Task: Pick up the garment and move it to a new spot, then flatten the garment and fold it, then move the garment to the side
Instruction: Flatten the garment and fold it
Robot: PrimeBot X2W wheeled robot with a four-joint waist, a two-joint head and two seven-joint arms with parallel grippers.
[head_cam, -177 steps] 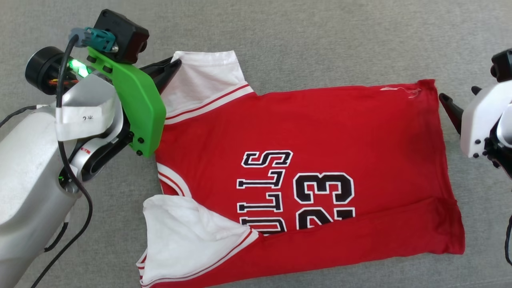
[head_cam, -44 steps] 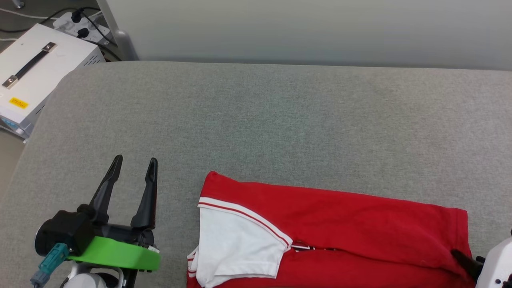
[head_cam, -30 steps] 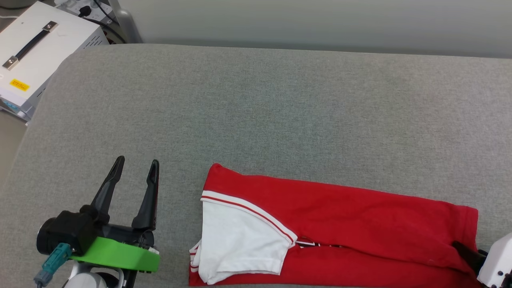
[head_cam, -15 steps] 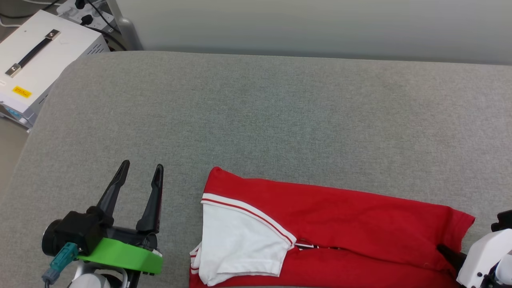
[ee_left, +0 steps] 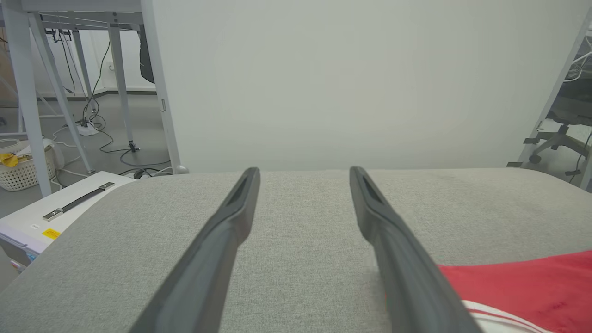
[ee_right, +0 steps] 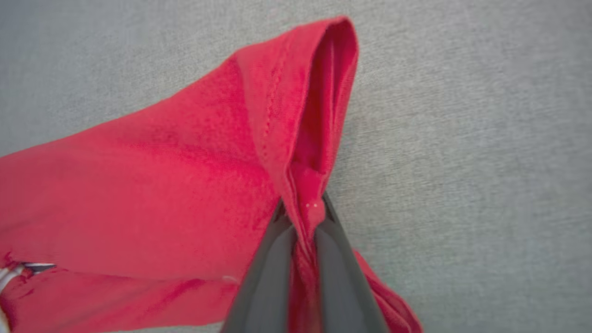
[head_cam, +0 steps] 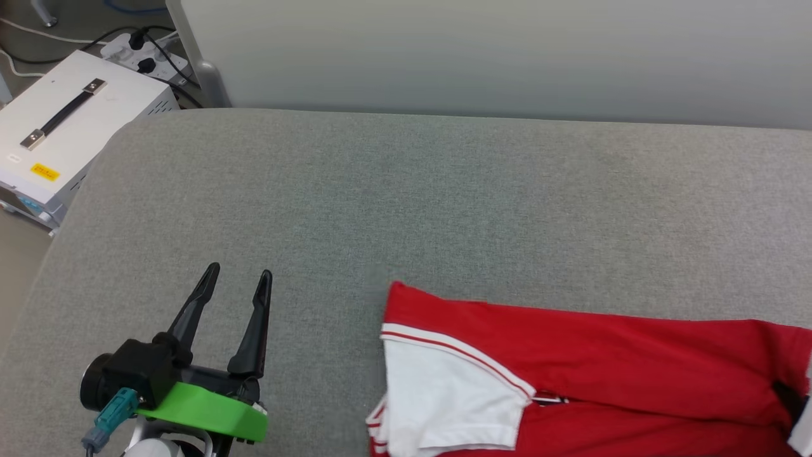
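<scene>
Red garment (head_cam: 602,355) lies folded into long strip on grey surface (head_cam: 444,190), lower right. Hem clamped in right gripper (ee_right: 303,208); left gripper (head_cam: 240,277) wide, empty. Likely left: further folding, move aside.

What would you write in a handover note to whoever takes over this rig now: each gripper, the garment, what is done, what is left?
Left gripper: open, empty, over the grey surface, left of the garment.
Right gripper: shut on a bunched red edge of the garment.
Garment: folded into a long band, white sleeve on top, at the near right.
Done: lengthwise fold. Left: likely finish folding, move it aside.
</scene>
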